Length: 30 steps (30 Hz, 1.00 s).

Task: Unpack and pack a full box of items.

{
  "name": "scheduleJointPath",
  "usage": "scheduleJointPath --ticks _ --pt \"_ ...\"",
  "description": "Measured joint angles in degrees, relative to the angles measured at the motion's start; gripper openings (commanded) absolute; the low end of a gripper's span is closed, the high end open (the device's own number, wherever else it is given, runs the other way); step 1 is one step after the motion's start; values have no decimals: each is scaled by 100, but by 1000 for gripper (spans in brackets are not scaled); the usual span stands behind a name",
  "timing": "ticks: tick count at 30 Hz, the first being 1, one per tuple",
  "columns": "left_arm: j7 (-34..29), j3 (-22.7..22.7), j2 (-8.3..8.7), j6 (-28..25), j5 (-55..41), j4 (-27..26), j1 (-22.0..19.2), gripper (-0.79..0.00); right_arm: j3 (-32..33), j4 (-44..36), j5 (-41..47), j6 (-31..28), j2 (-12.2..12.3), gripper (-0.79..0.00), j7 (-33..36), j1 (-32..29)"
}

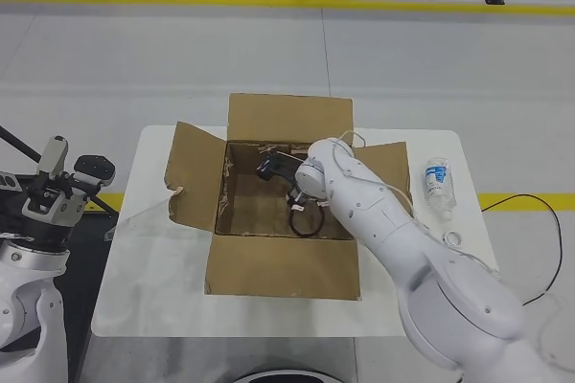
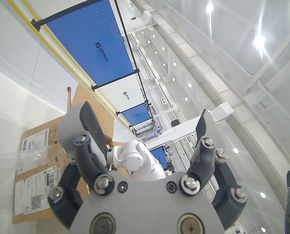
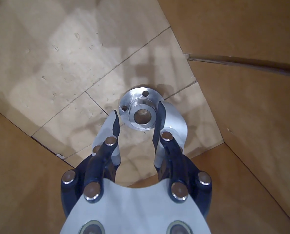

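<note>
White table (image 1: 268, 316) had the open cardboard box (image 1: 283, 268) sitting mid-table, a small bottle (image 1: 438, 182) lying off to its right. Right gripper (image 3: 137, 116) was down inside the box, fingers parted either side of a metal flange (image 3: 141, 111) that lay on the box floor. Left gripper (image 2: 145, 109) hung out past the table's left edge, pointing up, spread wide open.

Parted fingers (image 3: 158, 120) astride metal flange (image 3: 132, 103) on box floor (image 3: 74, 62).

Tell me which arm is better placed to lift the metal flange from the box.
Right: the right gripper, open, sits inside the box, fingers flanking the metal flange. The left gripper is beside the table.
</note>
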Motion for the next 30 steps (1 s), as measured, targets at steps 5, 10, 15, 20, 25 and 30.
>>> scheduleJointPath --ticks 5,10,15,20,25,30 --pt "0 0 0 0 0 0 0 0 8 205 -25 -78 -112 -477 -35 27" --pt "0 0 0 0 0 0 0 0 0 360 -87 -124 -214 -471 -36 41" --pt "0 0 0 0 0 0 0 0 6 515 -134 -168 -305 -579 -54 56" --pt "0 0 0 0 0 0 0 0 38 635 -147 -209 -371 -785 -111 88" --pt "0 0 0 0 0 0 0 0 148 791 -54 -355 -386 -785 -266 158" --pt "0 0 0 0 0 0 0 0 305 762 93 -795 -331 -785 -522 268"
